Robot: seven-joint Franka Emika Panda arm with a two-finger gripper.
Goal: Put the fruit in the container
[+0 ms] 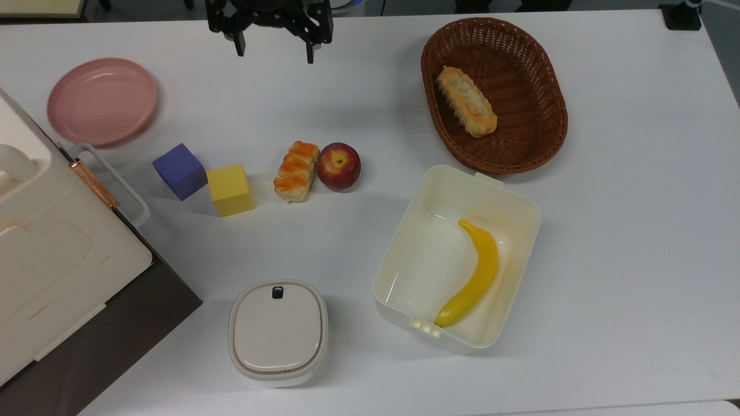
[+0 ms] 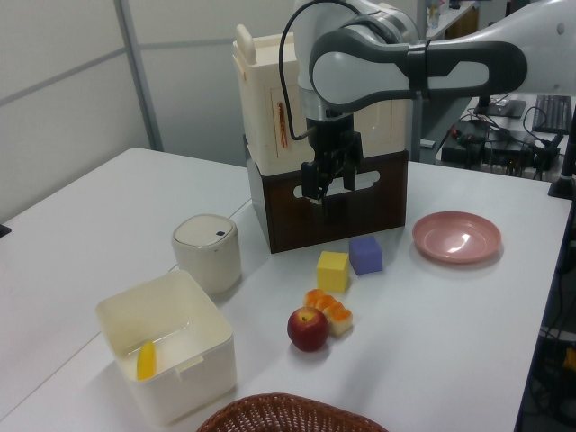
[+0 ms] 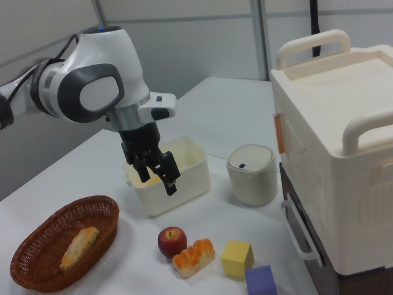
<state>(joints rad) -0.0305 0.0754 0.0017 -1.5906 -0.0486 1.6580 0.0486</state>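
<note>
The fruit, a red apple (image 1: 339, 166) (image 2: 308, 329) (image 3: 172, 241) with a yellowish stem dimple, rests on the white table, touching a glazed pastry (image 1: 296, 171) on the top view's left. The container, a cream-white tub (image 1: 428, 260) (image 2: 193, 355) (image 3: 184, 178), stands to the apple's lower right in the top view, with a yellow banana (image 1: 477, 274) lying inside it. My gripper (image 1: 274, 55) (image 2: 326, 191) (image 3: 156, 181) hangs open and empty, well above the table, near the top view's top edge and up and left of the apple.
A brown wicker basket (image 1: 543, 133) holding a pastry stands beyond the tub. A yellow cube (image 1: 230, 189), a purple cube (image 1: 180, 171) and a pink plate (image 1: 101, 101) lie on the top view's left. A lidded beige box (image 1: 277, 329) and a large cream case (image 1: 46, 242) stand nearby.
</note>
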